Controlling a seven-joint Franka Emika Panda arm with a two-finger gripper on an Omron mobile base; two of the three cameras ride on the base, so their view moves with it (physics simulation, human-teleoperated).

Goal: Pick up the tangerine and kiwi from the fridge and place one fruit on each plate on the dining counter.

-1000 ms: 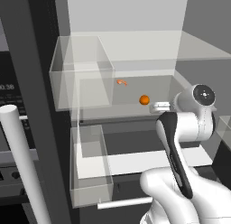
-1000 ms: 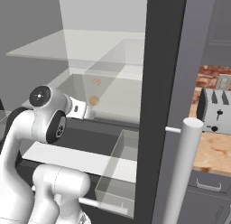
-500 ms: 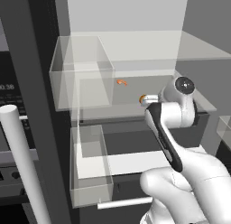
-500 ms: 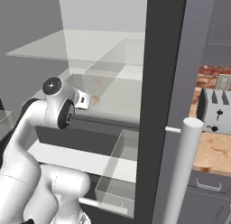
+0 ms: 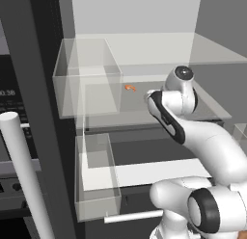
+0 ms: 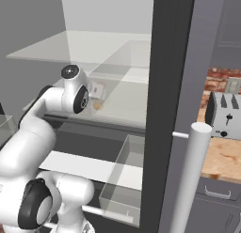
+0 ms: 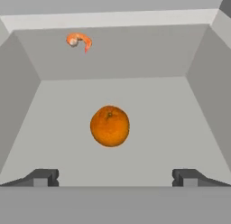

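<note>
The tangerine [image 7: 109,126], round and bright orange, rests on the grey shelf floor of the fridge [image 5: 140,50], straight ahead of my gripper [image 7: 115,178]. The gripper is open, its two dark fingertips [image 7: 43,177] stand wide apart short of the fruit, and nothing is between them. In the right base view the tangerine [image 6: 98,105] shows as a small orange spot just past my hand. The kiwi, the plates and the dining counter are out of view.
A small orange shrimp-like item [image 7: 79,40] lies at the back of the same shelf. Translucent bins [image 5: 89,79] [image 5: 96,180] hang to the left, a glass shelf sits above, and the pale door handle [image 5: 24,175] stands close by. A toaster [image 6: 226,117] stands on the wood-topped counter at the right.
The arm has swung left and reached deeper into the fridge shelf; its wrist now covers the tangerine in the left base view. The jaws have stayed wide.
</note>
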